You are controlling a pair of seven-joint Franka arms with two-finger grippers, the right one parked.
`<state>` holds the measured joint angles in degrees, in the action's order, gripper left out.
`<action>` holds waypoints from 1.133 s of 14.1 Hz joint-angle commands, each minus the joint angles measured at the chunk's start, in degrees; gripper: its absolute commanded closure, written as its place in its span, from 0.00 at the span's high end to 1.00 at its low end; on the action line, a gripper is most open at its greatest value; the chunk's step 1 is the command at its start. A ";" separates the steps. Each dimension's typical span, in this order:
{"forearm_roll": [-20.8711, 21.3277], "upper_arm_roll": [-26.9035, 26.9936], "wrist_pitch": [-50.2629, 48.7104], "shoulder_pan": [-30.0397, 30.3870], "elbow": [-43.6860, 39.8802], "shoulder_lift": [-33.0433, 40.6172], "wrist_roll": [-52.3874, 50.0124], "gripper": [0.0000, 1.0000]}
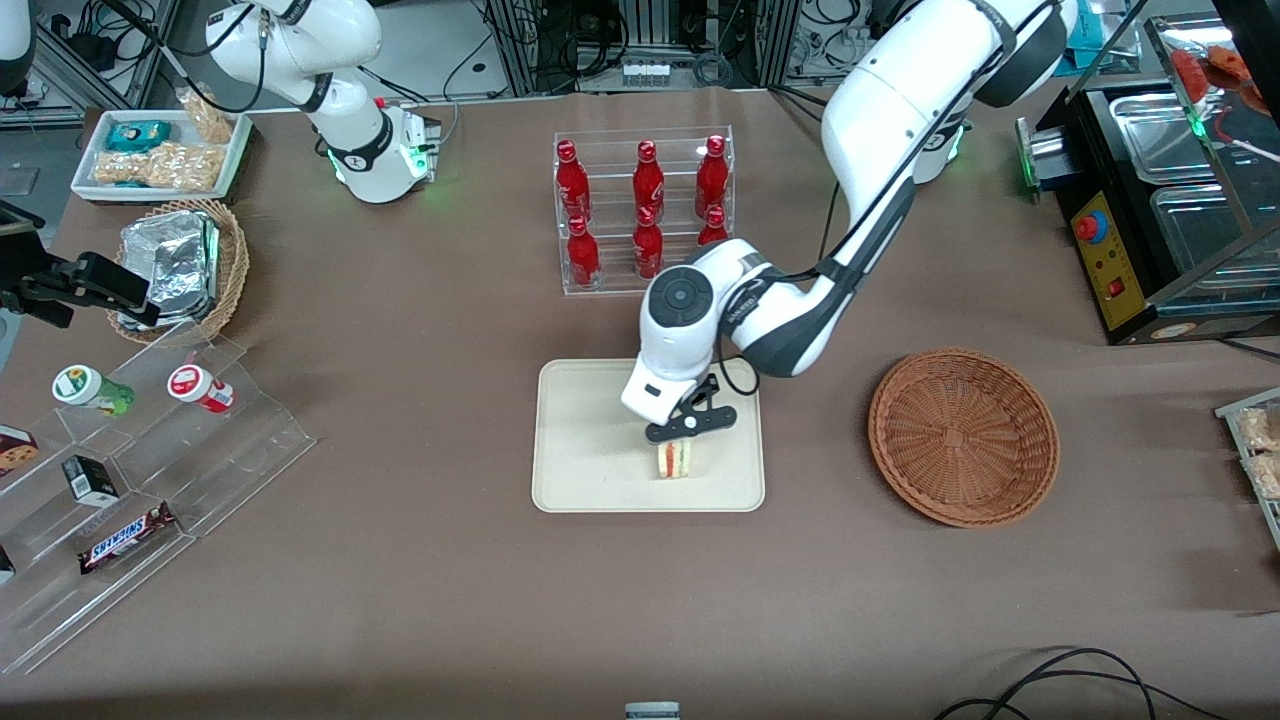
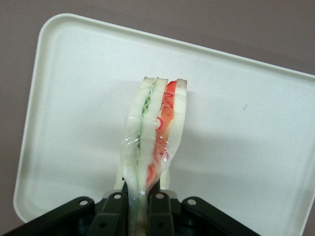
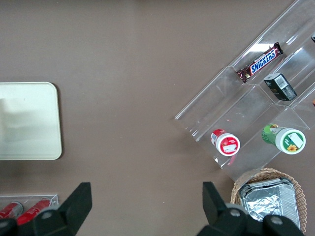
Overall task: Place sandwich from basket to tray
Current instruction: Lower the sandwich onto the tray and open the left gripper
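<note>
1. The claw is closed tight on the sandwich, pinching one edge of the wedge so the layers stand on edge and hang free below the fingers.
2. The sandwich sits low over the tray, in the part nearer the front camera; whether it touches the surface cannot be told.
3. It seems held this way so that opening would let it settle well inside the rim.
4. The basket lies empty on the bench, toward the working arm's end.
</note>
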<state>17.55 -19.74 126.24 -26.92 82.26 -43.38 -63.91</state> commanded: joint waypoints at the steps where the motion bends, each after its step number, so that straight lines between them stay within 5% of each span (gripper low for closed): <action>1: 1.26 0.14 -0.46 -1.30 -6.05 -4.24 -1.12 0.09; 6: -0.58 0.05 4.10 -1.82 -5.62 -5.57 -1.21 0.15; 7: -1.72 0.05 4.63 -1.74 -5.62 -5.57 -0.95 0.27; 8: -2.34 0.05 4.81 -1.47 -5.62 -5.48 -0.34 0.81; 9: -2.70 0.05 4.81 -1.21 -5.62 -4.96 -0.51 1.00; 16: -2.61 0.23 -5.89 2.03 -2.11 9.25 1.06 1.00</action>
<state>15.57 -19.65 124.27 -27.15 76.70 -41.25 -63.91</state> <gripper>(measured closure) 0.048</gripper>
